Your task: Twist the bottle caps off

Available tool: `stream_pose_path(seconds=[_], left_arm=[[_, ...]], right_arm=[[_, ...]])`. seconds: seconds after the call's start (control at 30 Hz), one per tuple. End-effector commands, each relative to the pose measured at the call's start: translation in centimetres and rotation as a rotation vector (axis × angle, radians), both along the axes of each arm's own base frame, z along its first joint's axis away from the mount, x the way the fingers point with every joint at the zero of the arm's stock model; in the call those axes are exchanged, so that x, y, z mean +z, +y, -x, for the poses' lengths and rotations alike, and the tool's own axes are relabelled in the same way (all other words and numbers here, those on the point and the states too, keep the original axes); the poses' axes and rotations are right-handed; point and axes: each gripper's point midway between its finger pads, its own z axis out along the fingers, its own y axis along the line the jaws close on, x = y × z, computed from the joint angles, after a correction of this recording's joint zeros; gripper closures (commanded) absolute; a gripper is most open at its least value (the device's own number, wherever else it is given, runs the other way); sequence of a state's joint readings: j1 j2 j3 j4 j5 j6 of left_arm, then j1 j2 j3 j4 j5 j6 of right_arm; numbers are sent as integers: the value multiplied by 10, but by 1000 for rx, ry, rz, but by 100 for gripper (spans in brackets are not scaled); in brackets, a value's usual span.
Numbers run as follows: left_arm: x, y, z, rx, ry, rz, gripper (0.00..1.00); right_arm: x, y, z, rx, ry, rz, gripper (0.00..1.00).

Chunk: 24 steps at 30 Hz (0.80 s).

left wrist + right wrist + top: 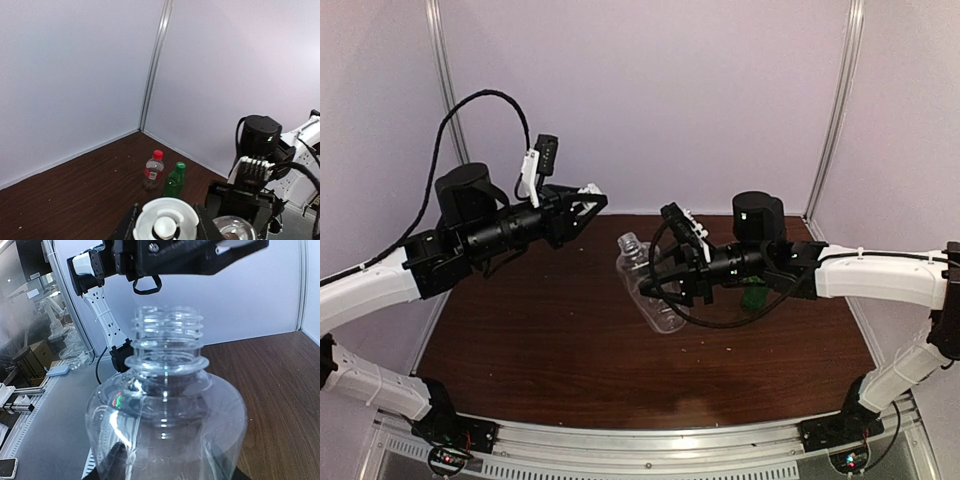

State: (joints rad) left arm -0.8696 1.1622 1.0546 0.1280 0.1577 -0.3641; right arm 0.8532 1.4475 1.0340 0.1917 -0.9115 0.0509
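Overhead, wrist close-ups; clear bottle common

The large clear unlabelled plastic bottle hangs tilted above the table, clamped in the right gripper, its open threaded neck pointing toward 11 o'clock. The tall white nozzle-like screw cap is off it and sits between the fingers of the left gripper. The small clear bottle with a red label stands upright, its red cap on. At its 4 o'clock, perhaps touching it, the dark green bottle stands upright under its green cap.
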Motion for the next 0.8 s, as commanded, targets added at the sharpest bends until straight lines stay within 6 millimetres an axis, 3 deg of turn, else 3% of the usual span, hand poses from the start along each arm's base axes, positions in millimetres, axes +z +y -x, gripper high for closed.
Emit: stream_pose_path(seconds=[0.0,0.17,0.43,0.63,0.77], left_arm=[[-66,36,-42,277,84,-131,73],[-138,65,-54,411,151,-213,72],[-236,98,-60,553,223,-346,71],[-293,110,-61,599,265,-426,69],[-320,111,-62,602,294,-469,68]], right_arm=[[17,-7,-8,-54,-46,-32,56],[15,-10,-11,-69,-42,-28,56],[10,-9,-15,-76,-31,-27,56],[6,-9,-17,-79,-19,-19,56],[4,-9,-18,-81,-17,-16,56]])
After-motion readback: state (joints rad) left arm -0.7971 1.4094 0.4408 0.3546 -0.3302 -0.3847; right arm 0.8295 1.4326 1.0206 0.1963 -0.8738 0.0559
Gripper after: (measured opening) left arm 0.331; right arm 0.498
